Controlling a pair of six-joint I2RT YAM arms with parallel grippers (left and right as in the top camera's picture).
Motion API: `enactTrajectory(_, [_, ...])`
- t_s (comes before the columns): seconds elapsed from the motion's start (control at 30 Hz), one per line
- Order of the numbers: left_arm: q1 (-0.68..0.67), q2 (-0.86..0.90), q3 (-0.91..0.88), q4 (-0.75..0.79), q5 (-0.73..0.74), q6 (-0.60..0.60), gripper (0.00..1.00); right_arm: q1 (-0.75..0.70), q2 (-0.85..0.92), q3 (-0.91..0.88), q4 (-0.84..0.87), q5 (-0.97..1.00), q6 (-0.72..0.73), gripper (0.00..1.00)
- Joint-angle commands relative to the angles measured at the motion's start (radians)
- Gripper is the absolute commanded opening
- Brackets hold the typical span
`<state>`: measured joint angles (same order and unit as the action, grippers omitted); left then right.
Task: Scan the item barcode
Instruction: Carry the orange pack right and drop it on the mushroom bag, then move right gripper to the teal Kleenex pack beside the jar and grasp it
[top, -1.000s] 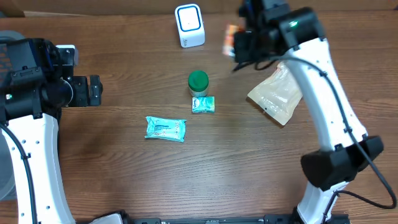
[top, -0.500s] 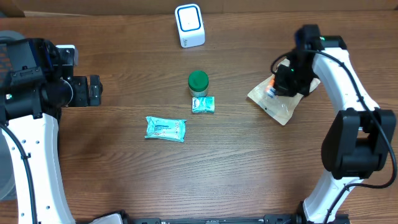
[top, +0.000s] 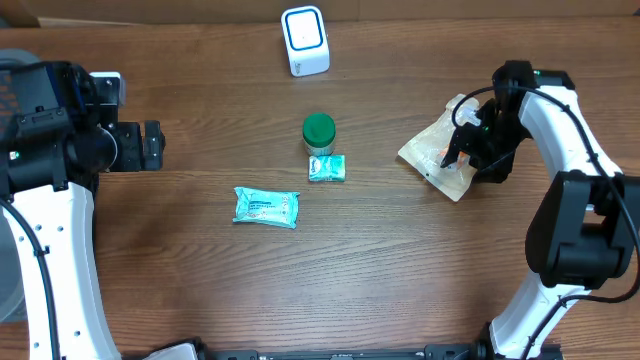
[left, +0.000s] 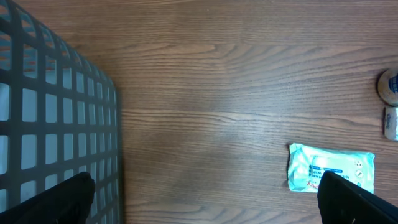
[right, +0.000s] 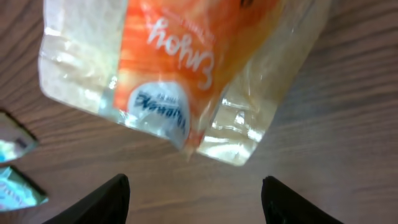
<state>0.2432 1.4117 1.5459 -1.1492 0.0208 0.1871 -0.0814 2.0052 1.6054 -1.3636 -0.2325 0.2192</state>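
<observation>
"Where's the right gripper (right: 196, 193)?"
"Its jaws are apart with nothing between them. The orange-printed clear pouch (right: 168, 68) lies flat just past the tips."
"Any room round it?"
"There's bare table (top: 400, 270) on its near side. The left gripper (left: 205, 190) is spread wide beside the basket (left: 50, 124)."

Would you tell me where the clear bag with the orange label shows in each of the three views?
Overhead: the clear bag lies right of centre on the table.
Left wrist: not in it.
Right wrist: the clear bag fills the upper middle.
Shared landmark: the wood-grain table, in all three.
</observation>
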Motion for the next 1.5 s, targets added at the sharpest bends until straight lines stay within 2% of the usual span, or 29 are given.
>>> enactTrajectory(0.0, [0.005, -0.011, 0.023, 0.001, -0.002, 0.015, 0.99, 0.026, -0.088, 0.092, -0.035, -0.052, -0.048, 0.68])
enactTrajectory(0.03, [0.005, -0.011, 0.023, 0.001, -0.002, 0.015, 1.0, 0.046, -0.122, 0.104, -0.037, -0.107, -0.073, 0.68])
enactTrajectory(0.17, [0.005, -0.011, 0.023, 0.001, -0.002, 0.015, 1.0, 0.116, -0.173, 0.105, -0.01, -0.129, -0.087, 0.68])
enactTrajectory(0.3, [0.005, -0.011, 0.023, 0.001, -0.002, 0.015, 0.99, 0.224, -0.164, 0.085, 0.087, -0.129, -0.191, 0.7])
enactTrajectory(0.43, [0.005, -0.011, 0.023, 0.001, -0.002, 0.015, 1.0, 0.33, -0.16, 0.011, 0.273, -0.127, -0.266, 0.71])
enactTrajectory(0.5, [0.005, -0.011, 0.023, 0.001, -0.002, 0.015, 1.0, 0.377, -0.155, -0.052, 0.417, -0.128, -0.281, 0.75])
enactTrajectory(0.67, [0.005, -0.011, 0.023, 0.001, -0.002, 0.015, 1.0, 0.425, -0.14, -0.198, 0.682, -0.129, -0.299, 0.75])
enactTrajectory(0.8, [0.005, -0.011, 0.023, 0.001, -0.003, 0.015, 1.0, 0.43, -0.134, -0.28, 0.805, -0.181, -0.299, 0.72])
enactTrajectory(0.9, [0.005, -0.011, 0.023, 0.001, -0.002, 0.015, 1.0, 0.432, -0.1, -0.286, 0.837, -0.209, -0.299, 0.69])
enactTrajectory(0.97, [0.005, -0.011, 0.023, 0.001, -0.002, 0.015, 1.0, 0.435, -0.068, -0.286, 0.85, -0.219, -0.298, 0.64])
enactTrajectory(1.07, [0.005, -0.011, 0.023, 0.001, -0.002, 0.015, 1.0, 0.447, -0.008, -0.286, 0.875, -0.225, -0.294, 0.38])
enactTrajectory(1.1, [0.005, -0.011, 0.023, 0.001, -0.002, 0.015, 0.99, 0.453, 0.011, -0.286, 0.887, -0.225, -0.291, 0.33])
enactTrajectory(1.33, [0.005, -0.011, 0.023, 0.001, -0.003, 0.015, 1.0, 0.458, 0.079, -0.286, 0.948, -0.226, -0.245, 0.31])
enactTrajectory(1.47, [0.005, -0.011, 0.023, 0.001, -0.003, 0.015, 0.99, 0.458, 0.08, -0.286, 0.914, -0.226, -0.244, 0.24])
